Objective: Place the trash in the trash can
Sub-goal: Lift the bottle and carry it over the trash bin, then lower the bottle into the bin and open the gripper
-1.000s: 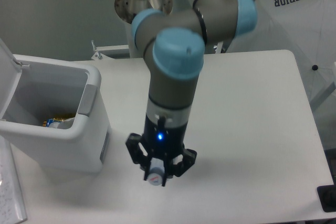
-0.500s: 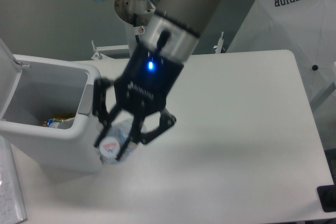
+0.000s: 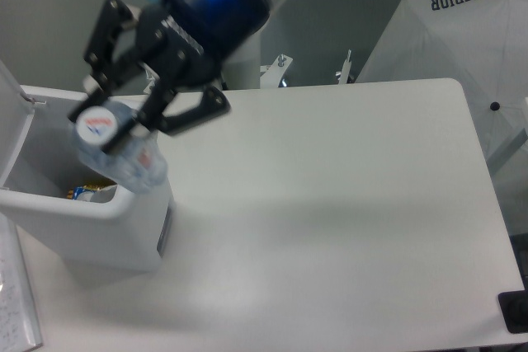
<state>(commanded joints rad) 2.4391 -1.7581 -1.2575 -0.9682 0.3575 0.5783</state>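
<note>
Mid-carry, end effector (image 3: 124, 125) closed around the bottle (image 3: 124, 158), black fingers (image 3: 186, 113) pinching it near the capped end, white cap (image 3: 99, 124) turned toward the camera. Bottle held tilted and clear of the worktop (image 3: 330, 204), hanging over the near right corner of the trash can (image 3: 91, 224), body of the bottle overlapping the rim there. Not yet let go, and judging by the overlap, not yet squarely above the opening; a little more travel toward the middle of the bin looks needed before release, or the bottle may catch the edge and tip back out. Lid (image 3: 15, 117) standing open at the left, so nothing bars the drop. Inside the bin, something yellow and blue (image 3: 89, 191) already lying at the bottom, partly hidden by the wall; hard to tell what else sits beside it. No small white scrap showing anywhere on the worktop, so cannot tell whether that second piece is already in the bin or simply out of sight behind the arm. As a judgement: bottle step well advanced, only positioning and release left for it; state of the scrap unknown. White folded sheet with dark lettering (image 3: 462, 35) off at the far right, well apart from the action
</note>
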